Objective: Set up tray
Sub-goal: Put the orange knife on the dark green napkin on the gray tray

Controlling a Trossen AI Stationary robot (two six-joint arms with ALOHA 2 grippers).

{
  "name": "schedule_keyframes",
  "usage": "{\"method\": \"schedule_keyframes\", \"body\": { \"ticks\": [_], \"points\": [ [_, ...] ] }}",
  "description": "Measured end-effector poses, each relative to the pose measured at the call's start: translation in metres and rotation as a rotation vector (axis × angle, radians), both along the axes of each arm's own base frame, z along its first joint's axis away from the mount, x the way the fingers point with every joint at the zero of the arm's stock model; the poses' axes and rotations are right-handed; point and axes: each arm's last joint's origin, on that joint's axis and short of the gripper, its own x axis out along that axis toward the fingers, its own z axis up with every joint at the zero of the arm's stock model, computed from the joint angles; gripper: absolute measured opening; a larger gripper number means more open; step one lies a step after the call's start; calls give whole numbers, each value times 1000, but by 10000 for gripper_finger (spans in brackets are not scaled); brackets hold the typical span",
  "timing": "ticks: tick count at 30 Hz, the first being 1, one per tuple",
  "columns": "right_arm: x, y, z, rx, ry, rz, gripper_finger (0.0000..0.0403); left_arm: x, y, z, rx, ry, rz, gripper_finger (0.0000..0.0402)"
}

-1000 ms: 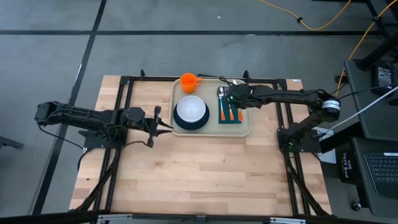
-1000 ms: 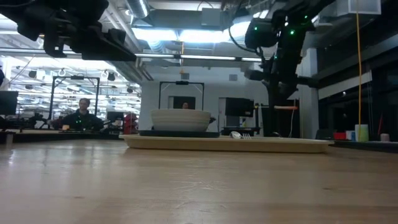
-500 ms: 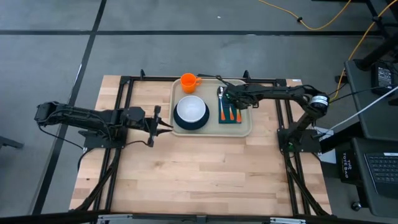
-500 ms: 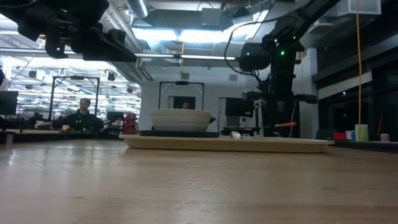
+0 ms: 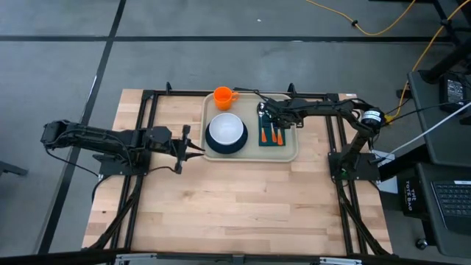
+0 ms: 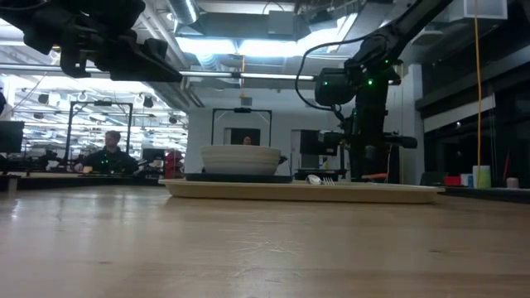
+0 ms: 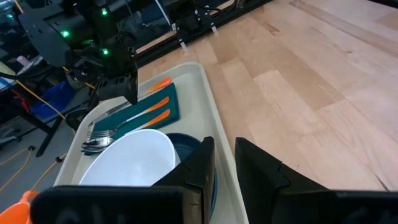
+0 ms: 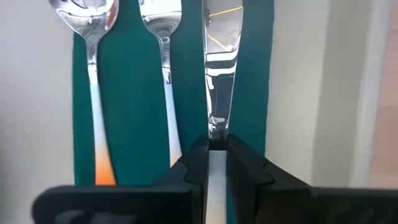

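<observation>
Tray (image 5: 251,152) at table's far middle, stiff light plastic, slick, best gripped by low rim; right gripper (image 8: 216,155) nearly closed on knife (image 8: 216,74) over napkin (image 8: 130,93); left gripper (image 7: 224,163) slightly open, empty beside tray.

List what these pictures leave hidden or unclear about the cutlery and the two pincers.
- Knife: in the right wrist view the right pincer covers its handle; whether it is lifted off the napkin cannot be told.
- Spoon and fork: the bowl and prongs are cut off by the picture's edge.
- Cup: hidden in the low view behind the bowl.
- Left pincer: holds nothing, beside the tray.
</observation>
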Motion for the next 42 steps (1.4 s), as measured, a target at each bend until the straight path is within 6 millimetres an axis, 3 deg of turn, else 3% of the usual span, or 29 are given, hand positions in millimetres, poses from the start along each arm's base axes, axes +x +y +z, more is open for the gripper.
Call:
{"method": "schedule_keyframes", "body": {
  "ticks": [10,22,42],
  "points": [
    [-1,1,-2,19,-14,-28,42,0,0,0,-1,0,1,59],
    [-8,5,-22,9,-50,-40,42,0,0,0,-1,0,1,59],
    [-7,3,-21,-41,-44,-16,42,0,0,0,-2,0,0,59]
  ]
}}
